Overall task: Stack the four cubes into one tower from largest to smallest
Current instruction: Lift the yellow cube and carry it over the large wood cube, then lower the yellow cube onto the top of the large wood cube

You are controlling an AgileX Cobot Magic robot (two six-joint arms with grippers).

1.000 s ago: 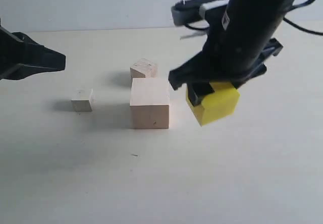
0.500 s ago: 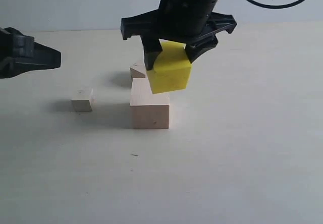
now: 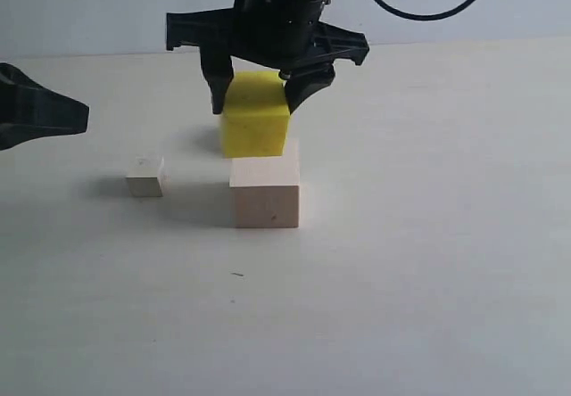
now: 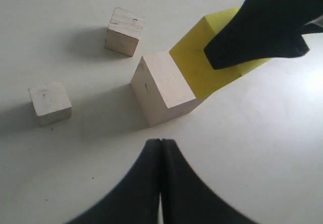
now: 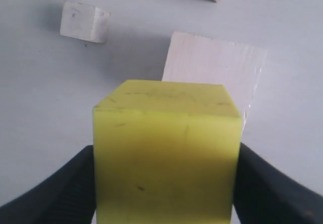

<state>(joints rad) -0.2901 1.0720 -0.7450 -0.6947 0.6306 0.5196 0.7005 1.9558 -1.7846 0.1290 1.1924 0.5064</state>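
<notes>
R jaws, clenched on bright yellow cube point(image 3: 254, 133), just swung over: big pale-wood cube point(image 3: 265, 195) nearly beneath 'em (not set down yet); L jaws shut, empty.

Cream tabletop point(image 3: 428, 280), pale grey wall point(image 3: 89, 8) behind — soft light

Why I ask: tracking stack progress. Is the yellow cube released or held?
Held: the right gripper clamps the yellow cube on both sides, its fingers pressed against it.

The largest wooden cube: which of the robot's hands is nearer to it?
Right. The right hand, gripping the yellow cube, hangs close above the largest wooden cube; the shut left hand sits far to its side.
</notes>
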